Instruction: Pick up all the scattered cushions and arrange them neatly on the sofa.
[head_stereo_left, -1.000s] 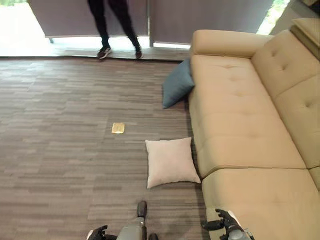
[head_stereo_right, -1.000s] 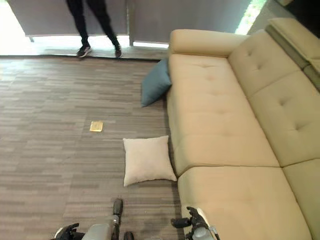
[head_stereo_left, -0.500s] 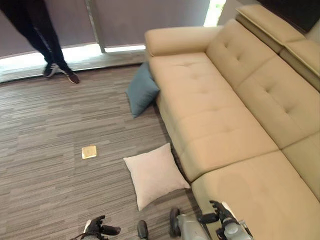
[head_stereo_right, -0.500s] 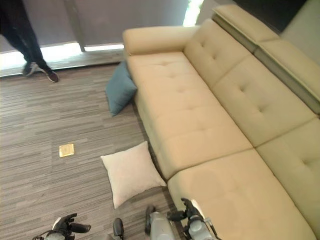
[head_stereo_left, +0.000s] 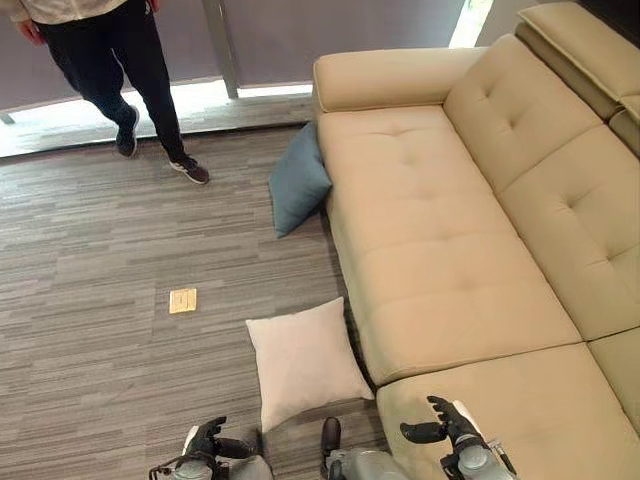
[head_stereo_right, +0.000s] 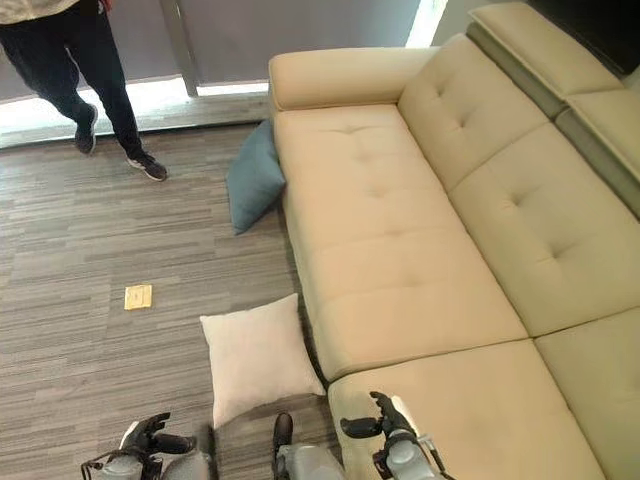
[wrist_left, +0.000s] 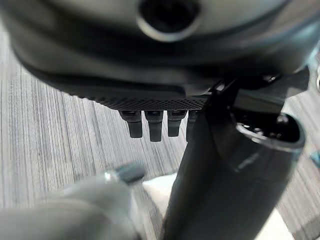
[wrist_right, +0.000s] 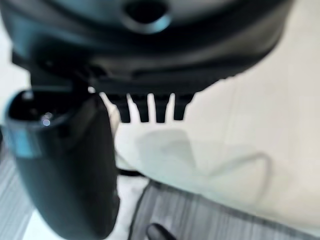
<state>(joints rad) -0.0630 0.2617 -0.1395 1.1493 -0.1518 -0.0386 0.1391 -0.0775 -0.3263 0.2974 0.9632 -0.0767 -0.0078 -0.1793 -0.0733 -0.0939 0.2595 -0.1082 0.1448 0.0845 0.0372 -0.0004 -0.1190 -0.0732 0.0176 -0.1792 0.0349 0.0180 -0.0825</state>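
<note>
1. A long tan upholstered sofa (head_stereo_left: 450, 210) with tufted back cushions stands on grey striped carpet floor (head_stereo_left: 90, 360); its seat carries no cushions.
2. A square cream fabric cushion (head_stereo_left: 303, 361) lies flat on the floor, just beside the sofa's front edge.
3. A blue-grey fabric cushion (head_stereo_left: 298, 182) leans against the sofa's front near its armrest.
4. The left robot hand (head_stereo_left: 207, 440) hangs above the floor, fingers relaxed and apart, holding nothing.
5. The right robot hand (head_stereo_left: 443, 428) hovers over the sofa's near seat, fingers apart, empty.
6. A small yellow square plate (head_stereo_left: 183, 300) lies in the floor away from the sofa.
7. A person in dark trousers (head_stereo_left: 110, 65) stands to the left of the sofa's far end.

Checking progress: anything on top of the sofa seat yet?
No cushions on the sofa seat. The white cushion lies flat on the floor; the blue cushion leans against the sofa's front. The sofa's underside is hidden.
</note>
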